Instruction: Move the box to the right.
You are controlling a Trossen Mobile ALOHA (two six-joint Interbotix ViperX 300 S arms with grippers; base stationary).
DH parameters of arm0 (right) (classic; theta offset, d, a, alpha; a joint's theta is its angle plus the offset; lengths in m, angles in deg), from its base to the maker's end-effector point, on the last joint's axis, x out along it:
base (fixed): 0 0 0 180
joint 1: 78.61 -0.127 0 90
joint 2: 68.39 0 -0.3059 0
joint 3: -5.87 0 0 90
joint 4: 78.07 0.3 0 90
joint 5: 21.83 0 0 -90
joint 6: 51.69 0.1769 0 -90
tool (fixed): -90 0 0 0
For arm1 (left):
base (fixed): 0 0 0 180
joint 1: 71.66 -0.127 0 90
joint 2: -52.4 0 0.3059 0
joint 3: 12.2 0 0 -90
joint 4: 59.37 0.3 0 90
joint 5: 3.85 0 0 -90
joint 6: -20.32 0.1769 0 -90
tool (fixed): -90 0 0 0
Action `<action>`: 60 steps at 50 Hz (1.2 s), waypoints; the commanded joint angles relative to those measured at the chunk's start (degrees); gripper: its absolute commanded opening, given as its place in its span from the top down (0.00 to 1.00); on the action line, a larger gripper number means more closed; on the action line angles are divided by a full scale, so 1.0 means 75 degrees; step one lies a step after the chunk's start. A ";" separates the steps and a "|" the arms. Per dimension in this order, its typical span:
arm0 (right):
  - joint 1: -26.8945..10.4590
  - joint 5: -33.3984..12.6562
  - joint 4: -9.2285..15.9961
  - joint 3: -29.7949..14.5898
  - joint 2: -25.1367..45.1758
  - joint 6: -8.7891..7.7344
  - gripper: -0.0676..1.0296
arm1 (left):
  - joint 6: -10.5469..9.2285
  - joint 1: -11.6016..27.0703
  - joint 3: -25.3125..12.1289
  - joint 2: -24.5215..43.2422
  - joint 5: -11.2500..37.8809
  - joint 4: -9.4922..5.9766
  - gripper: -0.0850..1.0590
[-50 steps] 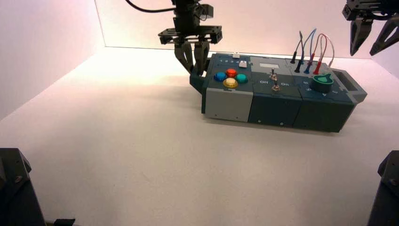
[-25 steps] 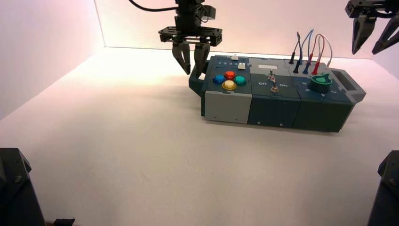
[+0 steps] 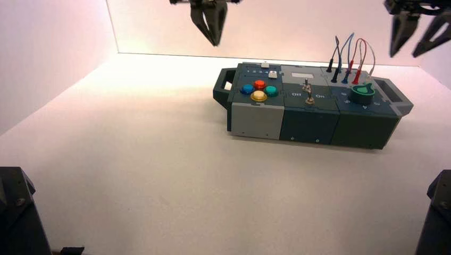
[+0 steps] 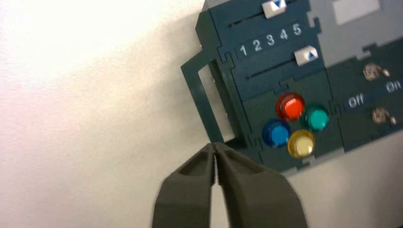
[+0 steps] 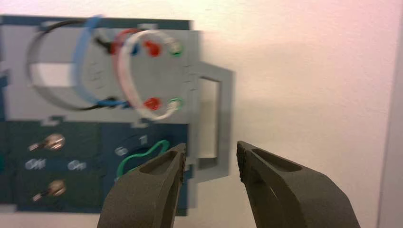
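The long dark teal-grey box (image 3: 311,114) stands right of the table's middle, with a light grey panel (image 3: 258,120) at its left front. My left gripper (image 3: 210,29) is shut and empty, raised high above the box's left end handle (image 3: 222,87). In the left wrist view its tips (image 4: 215,148) hang over that handle (image 4: 199,97), beside the four coloured buttons (image 4: 294,124). My right gripper (image 3: 420,37) is open, high above the right end handle (image 3: 396,95). In the right wrist view it (image 5: 210,159) hovers over that handle (image 5: 218,121), near the green knob (image 5: 142,156) and the plugged wires (image 5: 119,71).
The white table (image 3: 149,159) lies bare left of and in front of the box. White walls close the back and left. Two toggle switches (image 3: 308,90) marked Off and On stand mid-box. Two sliders (image 4: 290,33) sit by numbers 1 to 5.
My left gripper has let go of the left handle, risen well above the box and shut. The box has shifted slightly. The right gripper stays high and open.
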 commanded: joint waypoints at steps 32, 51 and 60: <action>-0.0656 0.0305 0.0141 0.0527 -0.1066 -0.0129 0.49 | 0.1324 -0.0012 0.0340 -0.0727 0.0059 -0.0258 0.95; -0.0633 0.0445 0.0164 0.0574 -0.1254 -0.0129 0.49 | 0.1453 -0.0012 0.0434 -0.0797 0.0023 -0.0281 0.95; -0.0633 0.0492 0.0164 0.0586 -0.1266 -0.0129 0.49 | 0.1453 -0.0012 0.0363 -0.0773 0.0187 -0.0211 0.95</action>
